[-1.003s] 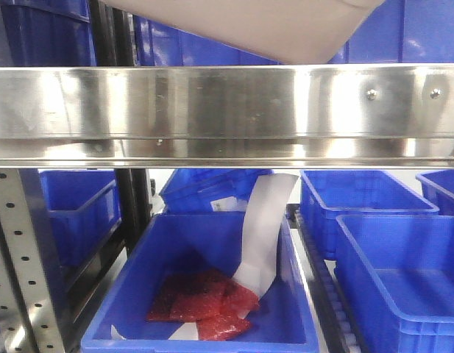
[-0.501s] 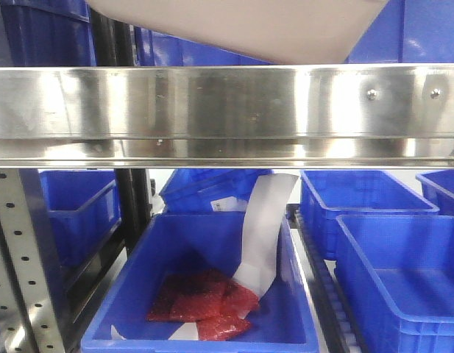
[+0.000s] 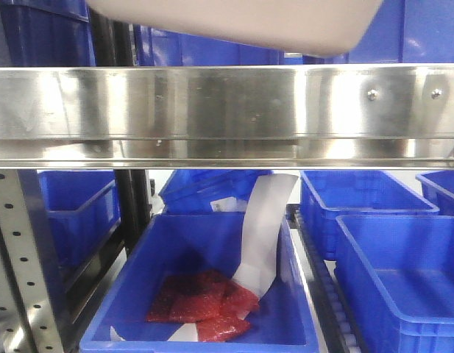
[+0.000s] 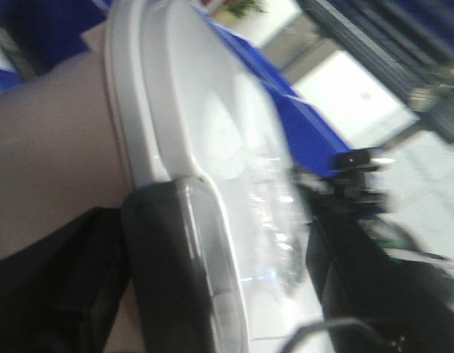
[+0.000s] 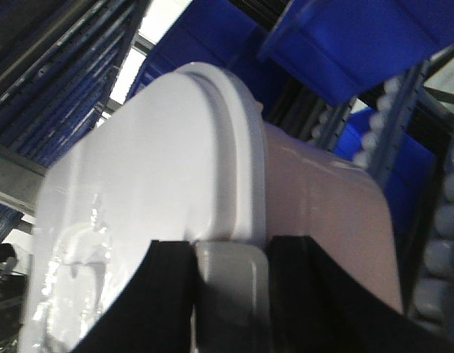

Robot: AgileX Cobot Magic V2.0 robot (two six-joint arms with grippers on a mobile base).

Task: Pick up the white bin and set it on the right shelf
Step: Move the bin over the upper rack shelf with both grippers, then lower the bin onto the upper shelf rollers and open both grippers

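Observation:
The white bin [image 3: 234,22] hangs at the top of the front view, its pale underside just above the right shelf's shiny front rail [image 3: 212,103], apart from it. Two screw heads [image 3: 371,94] sit at the rail's right. In the left wrist view my left gripper [image 4: 249,294] is shut across the bin's lid rim [image 4: 212,132], with one black finger [image 4: 164,272] on the pinkish side. In the right wrist view my right gripper [image 5: 230,294] is shut on the bin [image 5: 175,162] at a grey clip on its rim, black fingers [image 5: 171,301] on either side.
Below the rail, a blue crate [image 3: 138,294] holds red packets [image 3: 204,298] and a white paper strip [image 3: 263,228]. More blue crates [image 3: 396,279] stand to the right and behind. A perforated upright [image 3: 20,257] stands at the left. Blue crates [image 3: 50,29] fill the shelf's back.
The bin's underside has levelled out and risen a little at its low right end, and its right edge has shifted to the right above the rail.

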